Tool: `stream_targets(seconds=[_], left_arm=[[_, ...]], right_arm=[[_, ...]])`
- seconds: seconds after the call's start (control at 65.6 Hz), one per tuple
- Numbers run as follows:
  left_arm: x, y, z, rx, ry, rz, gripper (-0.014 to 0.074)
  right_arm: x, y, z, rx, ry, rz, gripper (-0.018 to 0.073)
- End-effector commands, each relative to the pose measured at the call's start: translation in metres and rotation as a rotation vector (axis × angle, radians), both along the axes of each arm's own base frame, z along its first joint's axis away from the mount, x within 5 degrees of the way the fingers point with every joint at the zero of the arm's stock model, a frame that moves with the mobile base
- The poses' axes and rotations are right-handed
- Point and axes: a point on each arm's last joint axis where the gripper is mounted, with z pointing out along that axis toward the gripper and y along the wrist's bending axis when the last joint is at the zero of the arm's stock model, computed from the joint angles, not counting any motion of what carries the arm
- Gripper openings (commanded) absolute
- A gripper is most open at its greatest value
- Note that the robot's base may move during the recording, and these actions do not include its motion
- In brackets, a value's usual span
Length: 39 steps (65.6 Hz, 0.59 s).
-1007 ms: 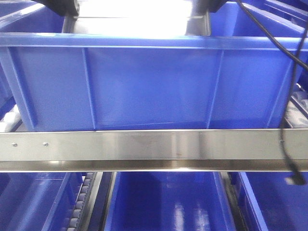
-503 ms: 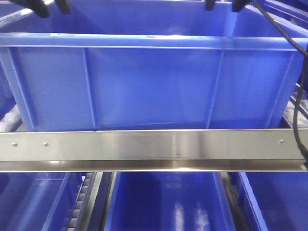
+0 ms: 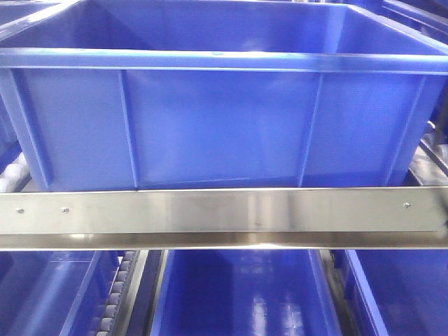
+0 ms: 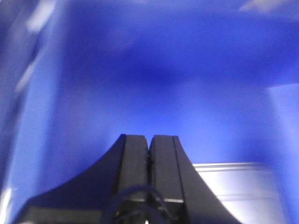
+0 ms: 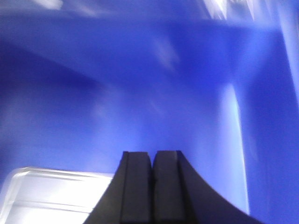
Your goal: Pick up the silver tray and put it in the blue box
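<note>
Silver tray (image 4: 238, 191) shows as a pale, shiny slab low in both wrist views, lying on the floor inside the blue box (image 3: 224, 126); one rounded corner and faint long ridges can be made out in the right wrist view, though both views are blurred. From the front view the tray cannot be seen at all, since the box's tall near wall hides the floor. Judging from that, the placing looks done or nearly so.

The left pincer (image 4: 149, 144) has its two dark fingers pressed together with nothing between them, and the right pincer (image 5: 152, 161) stands the same way, closed on nothing. Each sits just above or beside an end of the tray, with blue wall filling the rest of its view. Neither arm appears in the front view.

What could go wrong now is mostly in the leaving. The pincers seem close to the box walls, so a sideways pull could catch the thick rim and drag or tip the box on the steel rail (image 3: 224, 217) below it. A closed fingertip might also snag the tray's low rim and flip it up. Whether the tray lies quite flat cannot be told through the blur.
</note>
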Motion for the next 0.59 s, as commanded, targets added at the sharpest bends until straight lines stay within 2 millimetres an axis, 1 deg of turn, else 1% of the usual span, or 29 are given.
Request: stream_targets(seconds=[0.0, 0.076, 0.092, 0.107, 0.122, 0.137, 0.153, 0.168, 0.183, 0.259, 0.29, 0.305, 0.32, 0.336, 0.427, 0.503, 0.58], left_arm=[[-0.029, 0.008, 0.025, -0.057, -0.16, -0.087, -0.0101], [-0.046, 0.012, 0.021, -0.098, -0.223, -0.154, -0.0101], [-0.05, 0.012, 0.019, -0.104, -0.232, -0.167, -0.0101], [-0.055, 0.014, 0.016, -0.115, -0.247, -0.186, -0.0101], [-0.058, 0.015, 0.014, -0.121, -0.254, -0.197, -0.0101], [-0.061, 0.015, 0.008, -0.121, -0.251, -0.208, -0.0101], [-0.064, 0.016, 0.005, -0.125, -0.256, -0.218, -0.0101], [-0.069, 0.018, 0.001, -0.131, -0.262, -0.23, -0.0101], [-0.073, 0.02, -0.001, -0.134, -0.265, -0.237, -0.0101], [-0.092, 0.028, -0.018, -0.148, -0.275, -0.272, -0.0101], [-0.102, 0.033, -0.025, -0.159, -0.287, -0.289, -0.0101], [-0.105, 0.034, -0.027, -0.163, -0.292, -0.295, -0.0101], [-0.109, 0.036, -0.026, -0.168, -0.302, -0.298, -0.0101], [-0.114, 0.039, -0.031, -0.174, -0.307, -0.31, -0.0101], [-0.141, 0.052, -0.043, -0.209, -0.359, -0.345, -0.0103], [-0.163, 0.066, -0.051, -0.227, -0.399, -0.349, -0.0104], [-0.179, 0.076, -0.059, -0.238, -0.425, -0.349, -0.0104]], right_arm=[[-0.026, -0.002, 0.035, -0.017, -0.203, 0.127, 0.0053], [-0.039, -0.003, 0.026, -0.001, -0.243, 0.195, 0.0053], [-0.044, -0.003, 0.027, 0.011, -0.266, 0.216, 0.0053], [-0.047, -0.004, 0.022, 0.01, -0.267, 0.231, 0.0053], [-0.051, -0.004, 0.023, 0.018, -0.29, 0.251, 0.0053], [-0.054, -0.005, 0.021, 0.02, -0.298, 0.264, 0.0053], [-0.057, -0.005, 0.016, 0.018, -0.298, 0.277, 0.0053], [-0.062, -0.006, 0.017, 0.024, -0.319, 0.295, 0.0053], [-0.066, -0.007, 0.012, 0.021, -0.316, 0.308, 0.0053], [-0.087, -0.014, -0.001, 0.013, -0.348, 0.369, 0.0053], [-0.098, -0.018, -0.004, 0.013, -0.366, 0.392, 0.0053], [-0.102, -0.019, -0.01, 0.008, -0.358, 0.398, 0.0053], [-0.105, -0.021, -0.012, 0.005, -0.36, 0.403, 0.0053], [-0.111, -0.024, -0.015, 0.002, -0.36, 0.408, 0.0053], [-0.138, -0.04, -0.032, -0.007, -0.35, 0.411, 0.0053], [-0.16, -0.053, -0.043, -0.004, -0.359, 0.409, 0.0053], [-0.18, -0.064, -0.05, 0.005, -0.385, 0.407, 0.0053]])
